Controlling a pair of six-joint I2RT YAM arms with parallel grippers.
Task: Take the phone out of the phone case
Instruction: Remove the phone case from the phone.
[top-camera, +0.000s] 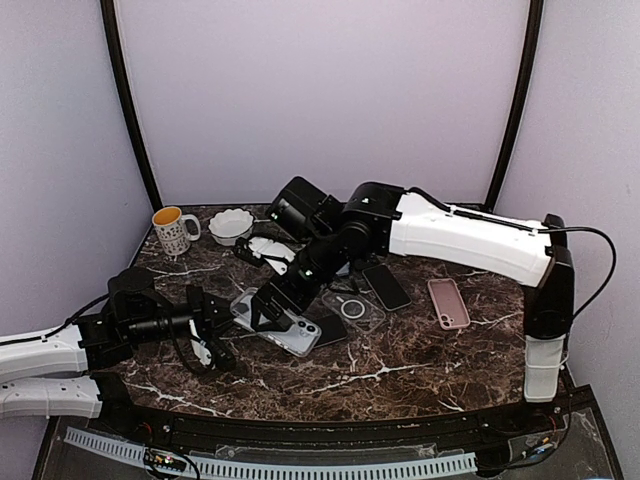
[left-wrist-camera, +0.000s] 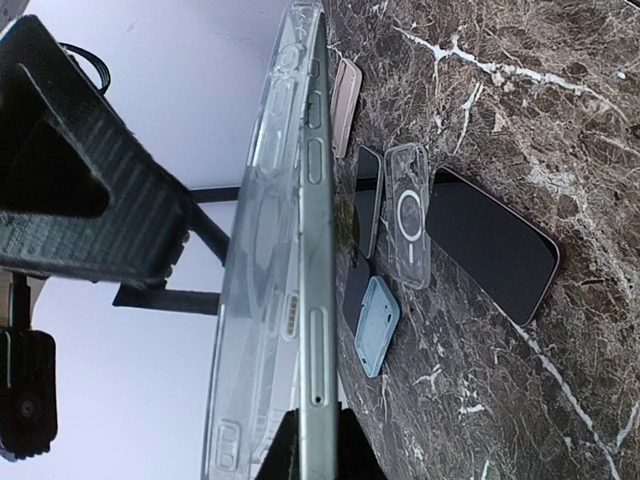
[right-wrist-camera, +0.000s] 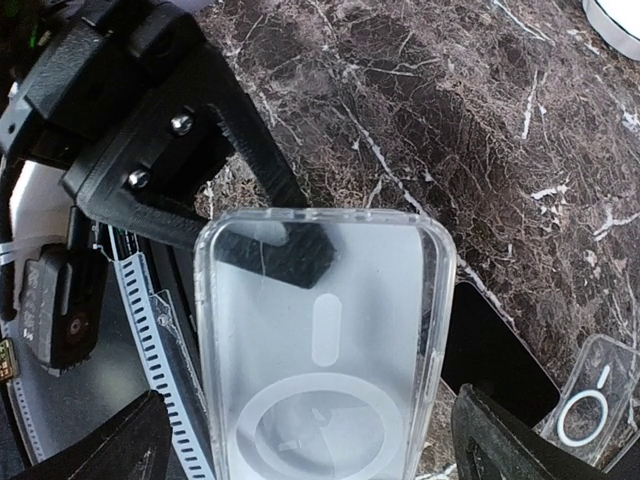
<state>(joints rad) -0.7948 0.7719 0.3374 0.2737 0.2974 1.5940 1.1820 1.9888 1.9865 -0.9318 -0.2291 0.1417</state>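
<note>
Left gripper (top-camera: 222, 330) is clamping the phone (left-wrist-camera: 318, 250) at one end; right gripper (right-wrist-camera: 310, 405) is straddling the phone case (right-wrist-camera: 325, 340), jaws open. The case is apparently still enclosing it.

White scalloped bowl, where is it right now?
In the top view, the white scalloped bowl sits at the table's far left, beside the patterned white mug.

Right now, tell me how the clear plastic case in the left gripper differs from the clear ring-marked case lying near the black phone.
The gripped clear plastic case is pinched at one end by the left gripper and held off the marble tabletop; the loose clear case lies flat on it. The gripped case holds a phone; the loose case is empty, marble showing through. Both are transparent with a white ring on the back.
</note>
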